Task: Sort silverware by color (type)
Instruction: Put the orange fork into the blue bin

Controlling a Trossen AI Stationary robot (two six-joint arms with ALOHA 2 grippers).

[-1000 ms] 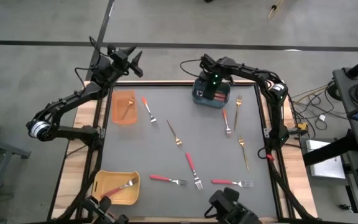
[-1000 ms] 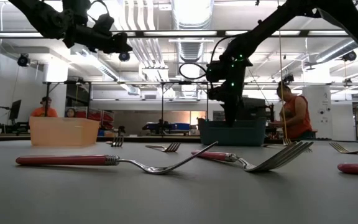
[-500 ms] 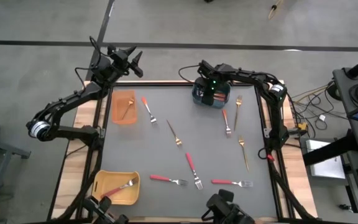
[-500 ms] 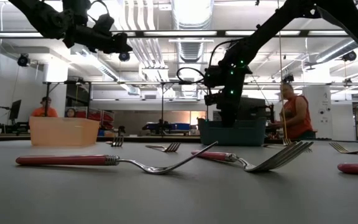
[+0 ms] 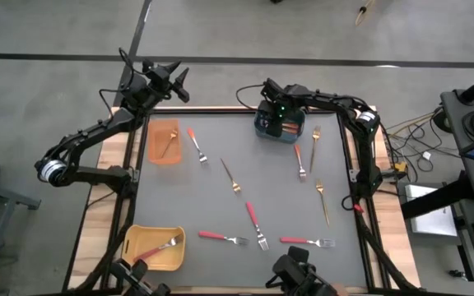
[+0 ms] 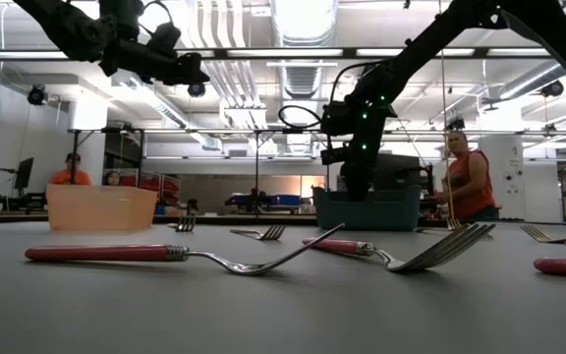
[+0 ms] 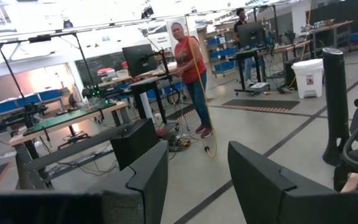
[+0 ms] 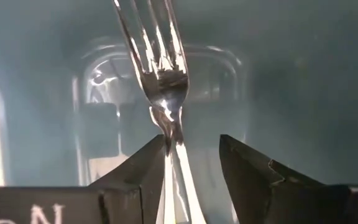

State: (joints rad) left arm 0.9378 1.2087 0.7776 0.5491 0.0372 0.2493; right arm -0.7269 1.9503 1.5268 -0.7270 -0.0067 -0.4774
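My right gripper [image 5: 276,122] hangs open inside the blue-grey bin [image 5: 293,133] at the far edge. In the right wrist view a silver fork [image 8: 160,68] shows with its neck [image 8: 171,127] between the open fingers [image 8: 193,140] and its tines pointing toward the bin floor; its handle is hidden. My left gripper [image 5: 178,82] waits open past the far-left corner. Loose on the mat lie red-handled forks [image 5: 255,224], [image 5: 220,237], [image 5: 307,241], [image 5: 196,144], an orange-handled one [image 5: 299,160] and gold ones [image 5: 230,175], [image 5: 315,136], [image 5: 323,201]. My right gripper stands open around the fork's neck [image 8: 171,127], coming from above into the bin. The neck runs close along the inner edge of one finger [image 8: 148,162], and I cannot tell whether it touches. The other finger [image 8: 247,168] is apart from it.
An orange bin [image 5: 156,152] at the far left holds a gold fork [image 5: 168,144]. A yellow bin [image 5: 138,238] at the near left holds a fork [image 5: 164,244]. A raised frame borders the grey mat. People stand in the room beyond the table.
My right gripper has shifted slightly toward the table's left while staying over and inside the blue-grey bin. The forks on the mat lie where they were.
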